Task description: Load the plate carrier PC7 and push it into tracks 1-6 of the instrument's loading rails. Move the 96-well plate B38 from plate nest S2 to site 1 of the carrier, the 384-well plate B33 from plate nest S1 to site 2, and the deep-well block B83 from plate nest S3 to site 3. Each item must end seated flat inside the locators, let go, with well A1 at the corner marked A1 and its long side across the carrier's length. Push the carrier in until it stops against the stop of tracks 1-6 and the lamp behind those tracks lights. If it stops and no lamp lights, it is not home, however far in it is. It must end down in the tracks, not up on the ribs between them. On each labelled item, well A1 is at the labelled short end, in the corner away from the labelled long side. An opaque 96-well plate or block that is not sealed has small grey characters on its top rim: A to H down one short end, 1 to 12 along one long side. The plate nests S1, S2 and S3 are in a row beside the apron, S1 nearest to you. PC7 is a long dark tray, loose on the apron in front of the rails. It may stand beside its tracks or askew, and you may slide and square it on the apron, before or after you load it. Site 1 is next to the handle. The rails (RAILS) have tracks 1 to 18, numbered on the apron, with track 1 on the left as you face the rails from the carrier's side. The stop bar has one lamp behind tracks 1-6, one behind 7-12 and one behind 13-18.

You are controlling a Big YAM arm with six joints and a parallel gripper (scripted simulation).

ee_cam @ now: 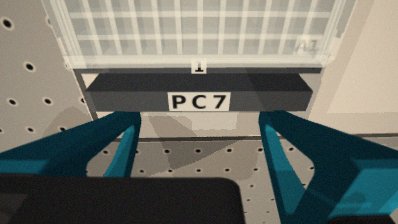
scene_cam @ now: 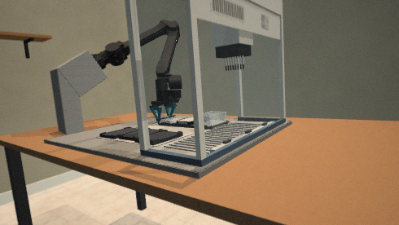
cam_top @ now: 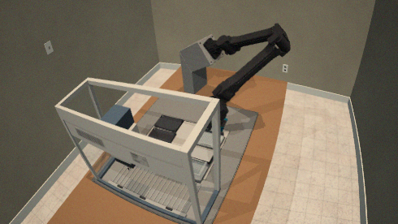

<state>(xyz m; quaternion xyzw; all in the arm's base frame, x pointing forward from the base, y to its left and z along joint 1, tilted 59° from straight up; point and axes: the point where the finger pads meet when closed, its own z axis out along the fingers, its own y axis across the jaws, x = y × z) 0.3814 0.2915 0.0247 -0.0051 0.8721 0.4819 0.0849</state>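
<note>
Gripper [ee_cam: 197,145] spread wide, holding nothing — teal fingers are at the near face of the handle of carrier PC7 [ee_cam: 198,92] on the apron; clear plate [ee_cam: 200,30] sits on site 1.

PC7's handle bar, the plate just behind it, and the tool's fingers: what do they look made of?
The handle bar looks like matte dark plastic or coated metal, with no glint and a white printed label. The plate looks like clear plastic, its well grid showing through pale walls. The tool stands open and empty; its fingers look like smooth teal plastic, though that stays uncertain.
</note>
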